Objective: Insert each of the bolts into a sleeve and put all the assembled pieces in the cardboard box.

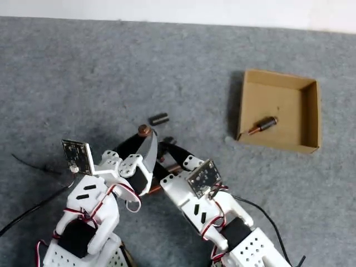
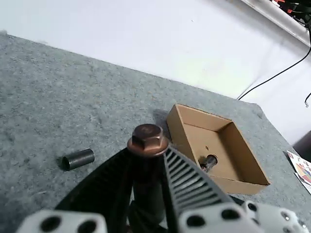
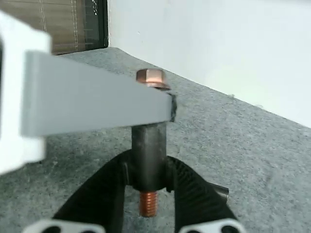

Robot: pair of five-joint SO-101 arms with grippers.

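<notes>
two-handed hold: nips the bolt (image 2: 147,138) just under its head in the left gripper (image 2: 148,156), clamps the sleeve (image 3: 148,150) lower down in the right gripper (image 3: 148,171), one upright axis. leaves the cardboard box (image 1: 289,105) off the right gripper's outer side, nearer that arm.

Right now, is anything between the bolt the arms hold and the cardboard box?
Nothing visible blocks the way from the bolt to the cardboard box. The loose sleeve lies flat on the mat close to the bolt, probably too low to matter. One finished piece already lies in the box, with room beside it.
</notes>
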